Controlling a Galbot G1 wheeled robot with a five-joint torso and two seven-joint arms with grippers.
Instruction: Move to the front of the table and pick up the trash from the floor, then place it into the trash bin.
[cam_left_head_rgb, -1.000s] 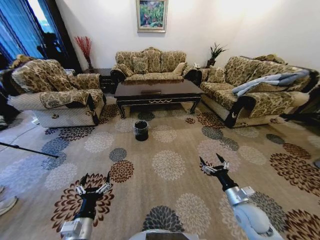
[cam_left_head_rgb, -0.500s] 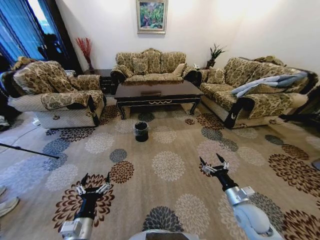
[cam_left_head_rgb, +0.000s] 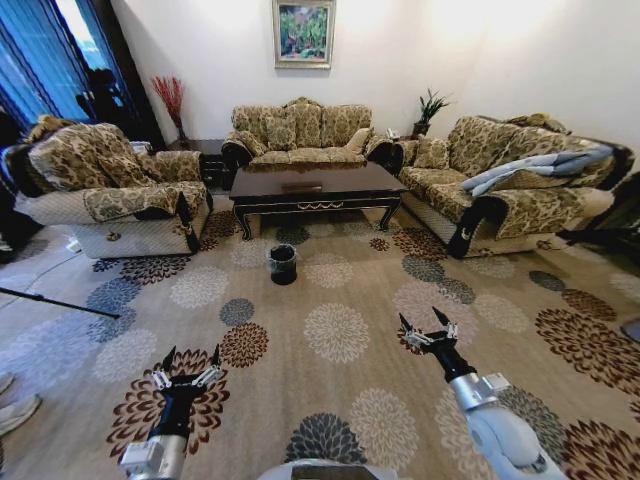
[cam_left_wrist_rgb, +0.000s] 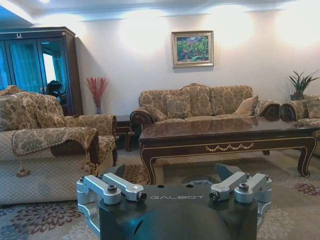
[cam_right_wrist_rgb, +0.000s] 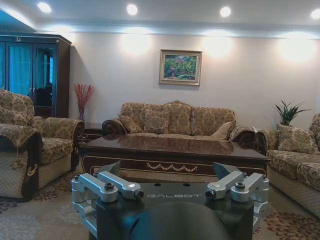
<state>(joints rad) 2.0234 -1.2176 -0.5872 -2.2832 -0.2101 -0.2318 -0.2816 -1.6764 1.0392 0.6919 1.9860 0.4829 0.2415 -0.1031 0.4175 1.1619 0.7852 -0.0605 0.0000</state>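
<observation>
The table (cam_left_head_rgb: 315, 186) is lying long axis crosswise, its gold-ornamented front edge facing the robot. The trash bin (cam_left_head_rgb: 283, 263) is standing upright just before it. Left gripper (cam_left_head_rgb: 188, 362) and right gripper (cam_left_head_rgb: 424, 326) are hovering well short of it, fingers apart; "GALBOT" is reading on both.

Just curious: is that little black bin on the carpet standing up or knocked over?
Upright: the small round black bin shows its open rim facing up.
</observation>
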